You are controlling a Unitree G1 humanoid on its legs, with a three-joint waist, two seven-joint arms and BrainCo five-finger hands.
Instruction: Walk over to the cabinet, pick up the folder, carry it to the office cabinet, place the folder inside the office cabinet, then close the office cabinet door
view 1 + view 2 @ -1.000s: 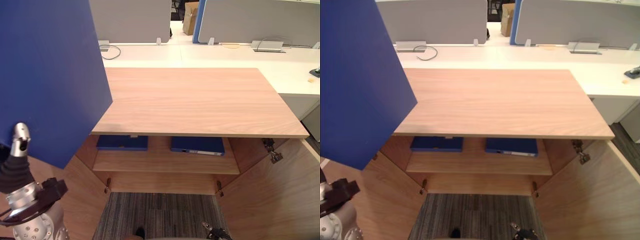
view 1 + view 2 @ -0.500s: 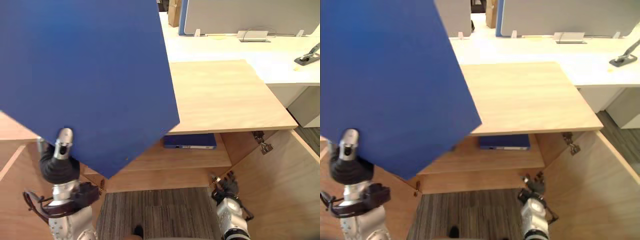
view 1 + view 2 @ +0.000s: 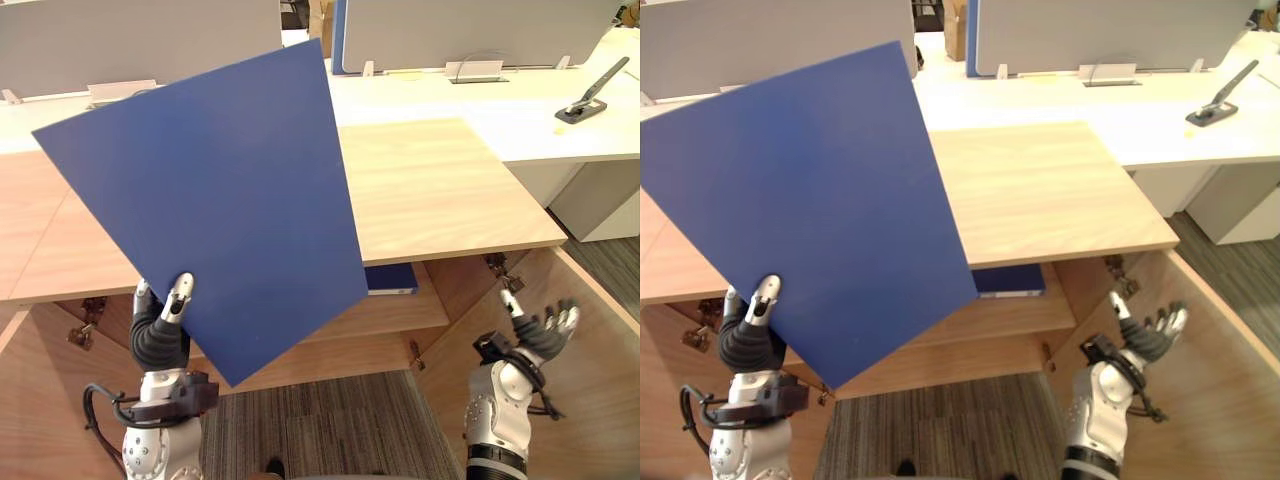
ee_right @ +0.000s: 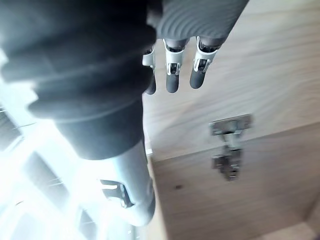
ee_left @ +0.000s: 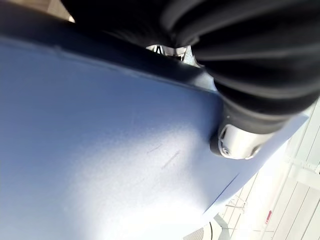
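My left hand (image 3: 160, 335) pinches the folder (image 3: 215, 210) at its lower edge, fingers clamped on it, holding it up, tilted, before the open cabinet (image 3: 450, 190). My right hand (image 3: 545, 335) hangs beside the right door (image 3: 600, 390), fingers spread and empty. A second folder (image 3: 392, 278) lies on the shelf (image 3: 400, 312) inside.

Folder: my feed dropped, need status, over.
Left hand pinching folder, held up before open office cabinet. Right hand open, empty, by right door. Another blue folder on shelf.

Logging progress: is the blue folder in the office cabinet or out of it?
Out. The left hand pinches the blue folder, raised in front of the office cabinet, clear of its shelf.
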